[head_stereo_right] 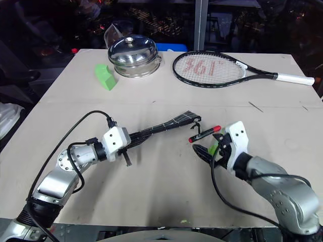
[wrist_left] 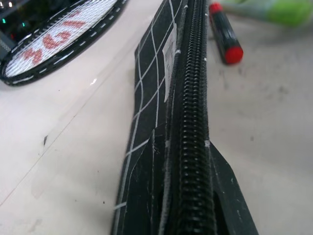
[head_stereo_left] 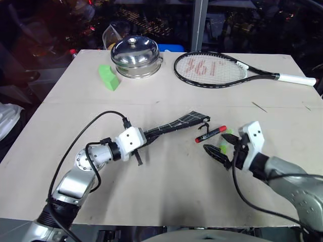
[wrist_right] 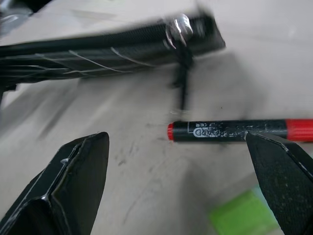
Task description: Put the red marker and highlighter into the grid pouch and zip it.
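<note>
Near, lower left of head view: our left gripper [head_stereo_left: 151, 137] clenched on near end of grid pouch [head_stereo_left: 176, 124], pouch lifted edge-up, zipper along top, pull cord dangling at far end. Lower right: our right gripper [head_stereo_left: 222, 151] released, black fingers [wrist_right: 73, 181] spread wide just above table [head_stereo_left: 166, 186]. Centre right: red marker [head_stereo_left: 209, 134] flat on table just beyond right gripper, near pouch's far end. Highlighter [head_stereo_left: 225, 140] beside marker, partly behind right gripper. Far, upper left: green block [head_stereo_left: 108, 76], lidded steel pot [head_stereo_left: 135, 56]. Upper right: tennis racket [head_stereo_left: 222, 69].
</note>
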You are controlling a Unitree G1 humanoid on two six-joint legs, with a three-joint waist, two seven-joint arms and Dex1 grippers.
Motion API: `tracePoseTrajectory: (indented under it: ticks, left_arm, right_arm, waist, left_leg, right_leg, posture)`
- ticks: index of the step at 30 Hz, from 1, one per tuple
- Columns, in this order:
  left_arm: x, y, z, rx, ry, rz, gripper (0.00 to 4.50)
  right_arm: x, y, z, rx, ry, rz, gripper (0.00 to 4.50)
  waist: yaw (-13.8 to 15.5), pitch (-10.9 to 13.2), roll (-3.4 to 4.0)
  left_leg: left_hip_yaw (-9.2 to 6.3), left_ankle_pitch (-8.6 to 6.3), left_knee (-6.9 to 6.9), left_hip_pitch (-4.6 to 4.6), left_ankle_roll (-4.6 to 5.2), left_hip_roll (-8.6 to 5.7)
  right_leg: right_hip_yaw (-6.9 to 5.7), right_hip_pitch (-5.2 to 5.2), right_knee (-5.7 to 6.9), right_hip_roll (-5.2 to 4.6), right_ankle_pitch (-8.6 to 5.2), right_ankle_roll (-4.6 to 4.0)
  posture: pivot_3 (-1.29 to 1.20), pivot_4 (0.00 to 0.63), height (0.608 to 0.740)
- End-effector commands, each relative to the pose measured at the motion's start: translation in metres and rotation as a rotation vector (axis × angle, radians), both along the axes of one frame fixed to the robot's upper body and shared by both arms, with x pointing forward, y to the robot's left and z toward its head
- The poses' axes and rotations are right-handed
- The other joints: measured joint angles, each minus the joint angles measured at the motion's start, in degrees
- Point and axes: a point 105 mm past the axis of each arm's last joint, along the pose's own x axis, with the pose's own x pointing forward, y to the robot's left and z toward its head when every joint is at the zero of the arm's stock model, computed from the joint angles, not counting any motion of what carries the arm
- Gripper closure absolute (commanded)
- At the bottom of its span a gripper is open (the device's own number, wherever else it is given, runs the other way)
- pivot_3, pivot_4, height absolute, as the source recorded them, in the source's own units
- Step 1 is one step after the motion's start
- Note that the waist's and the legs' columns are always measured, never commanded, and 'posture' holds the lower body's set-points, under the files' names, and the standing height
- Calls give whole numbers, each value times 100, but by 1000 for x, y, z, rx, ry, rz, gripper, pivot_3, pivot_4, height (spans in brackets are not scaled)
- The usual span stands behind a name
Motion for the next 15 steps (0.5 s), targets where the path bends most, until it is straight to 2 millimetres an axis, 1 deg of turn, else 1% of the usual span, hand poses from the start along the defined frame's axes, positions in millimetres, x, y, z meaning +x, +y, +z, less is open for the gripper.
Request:
tracePoseTrajectory:
  ticks: [1, 5, 8, 10, 13, 14, 15]
  left_arm:
    - [-2, -3, 12, -35, -3, 1, 4469]
    - [-1, -4, 12, -32, -3, 7, 4469]
    - [-2, -4, 10, -33, -4, 9, 4469]
    - [-2, -5, 9, -35, -7, 9, 4469]
    - [-1, -7, 9, -40, -15, 8, 4500]
    - [-1, -7, 9, -41, -16, 7, 4500]
    - [-1, -7, 8, -42, -18, 6, 4500]
  right_arm:
    - [10, -1, 8, 3, 4, 7, 0]
    - [24, 2, 22, 45, -9, 18, 0]
    - [33, 12, 31, 94, -10, 40, 0]
    - [38, 18, 34, 107, -7, 53, 0]
    - [43, 20, 31, 92, 11, 57, 810]
    - [45, 19, 31, 91, 12, 52, 1378]
    - [47, 19, 30, 92, 13, 45, 1814]
  waist:
    - [1, 0, 0]
    - [-31, 0, 0]
    - [-44, 0, 0]
    - [-47, 1, 1]
    - [-38, 1, 2]
    - [-34, 1, 2]
    - [-37, 1, 2]
  left_leg:
    - [-1, 0, 0, -1, 0, -3]
    - [0, 0, 1, 0, 1, -4]
    - [-2, 0, 0, 2, 1, -2]
    - [-2, 0, -2, 2, 1, 0]
    - [0, 0, -3, -1, 1, 0]
    - [0, 0, -3, -2, 1, -2]
    - [0, 0, -3, -2, 1, -3]
  right_leg:
    - [1, 0, -1, -1, 0, 0]
    - [2, 0, 1, -1, 0, 2]
    - [2, 0, 2, 2, 0, 2]
    - [2, -1, 2, 4, 1, 1]
    - [3, -1, 0, 3, 3, -2]
    - [2, -2, -1, 0, 3, -2]
    - [2, -1, -1, -1, 3, -2]
  posture:
    - [0, 150, 740]
    - [0, 150, 740]
    - [0, 150, 740]
    - [0, 150, 740]
    - [0, 150, 740]
    - [0, 150, 740]
    - [0, 150, 740]
